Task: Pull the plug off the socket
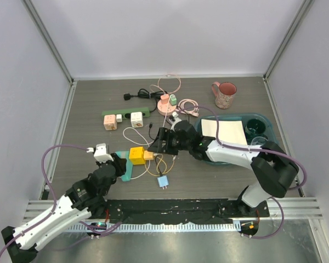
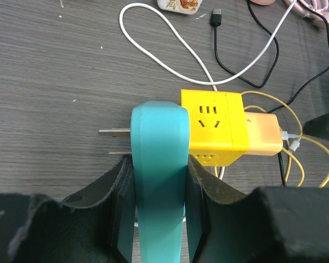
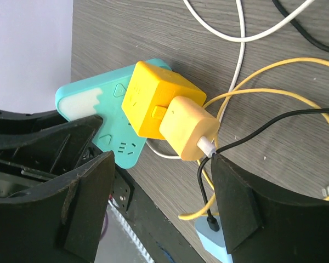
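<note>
Teal strip point(image 2: 159, 164) cut off at bottom edge

A pink mug point(image 1: 225, 94) stands at the far right of the grey table point(image 1: 88, 93). Nearer, a teal tray point(image 1: 266, 119) holds a white sheet point(image 1: 230, 131) and a dark green cup point(image 1: 256, 127). A green power strip point(image 1: 126, 113) lies far centre, beside a pink round socket point(image 1: 165, 105). A small blue adapter point(image 1: 163, 182) lies near centre.

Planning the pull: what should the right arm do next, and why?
Probably ease the right gripper forward around the charger: its open jaws line up with it, but it lies just beyond them. The left gripper grips the teal strip.
</note>
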Available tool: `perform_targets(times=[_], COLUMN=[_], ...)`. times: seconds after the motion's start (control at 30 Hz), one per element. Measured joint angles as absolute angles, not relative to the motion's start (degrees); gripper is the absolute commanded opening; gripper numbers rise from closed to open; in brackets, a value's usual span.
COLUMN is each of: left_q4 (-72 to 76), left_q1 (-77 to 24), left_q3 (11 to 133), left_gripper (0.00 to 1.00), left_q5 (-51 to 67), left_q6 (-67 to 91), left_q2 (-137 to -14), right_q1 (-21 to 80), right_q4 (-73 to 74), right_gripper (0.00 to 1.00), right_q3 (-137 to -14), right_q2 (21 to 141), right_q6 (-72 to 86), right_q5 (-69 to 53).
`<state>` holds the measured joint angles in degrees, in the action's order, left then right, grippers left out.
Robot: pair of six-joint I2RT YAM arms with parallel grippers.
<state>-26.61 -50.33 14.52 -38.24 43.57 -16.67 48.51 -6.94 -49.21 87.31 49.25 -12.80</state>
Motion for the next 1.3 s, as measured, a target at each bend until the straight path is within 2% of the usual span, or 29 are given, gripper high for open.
perform_targets(times=[0.57, 0.7, 0.87, 1.0, 1.2, 1.3], left_q4=[-27.1, -27.0, -26.5, -25.9, -25.8, -25.0], left_q1=[-50.3, -50.3, -50.3, -50.3, -50.2, -50.2], left_q3=[13.3, 13.2, 12.3, 11.5, 11.3, 11.1], left_gripper=[0.0, 0.0, 0.0, 0.0, 0.0, 0.0], left_q5=[-38.2, -38.2, -37.8, -37.6, -37.5, -36.8], left_q6=[45.0, 45.1, 45.1, 45.1, 45.0, 45.0], left_q2=[-10.5, -9.5, -9.5, -9.5, -9.7, -9.7], right_q1=[48.5, 48.5, 48.6, 48.6, 48.6, 48.7], right_q4=[-15.9, -15.9, -15.9, -15.8, -16.0, -16.5], right_gripper=[0.79, 0.71, 0.66, 0.58, 0.61, 0.56], right_q3=[-47.1, -47.4, -48.2, -48.7, -48.7, -48.7], right_q2=[94.5, 95.6, 95.8, 95.9, 97.9, 98.8], right_q6=[58.5, 58.9, 59.1, 59.2, 60.3, 60.8], right_q5=[-13.8, -14.8, -15.7, -15.5, -15.4, -15.6])
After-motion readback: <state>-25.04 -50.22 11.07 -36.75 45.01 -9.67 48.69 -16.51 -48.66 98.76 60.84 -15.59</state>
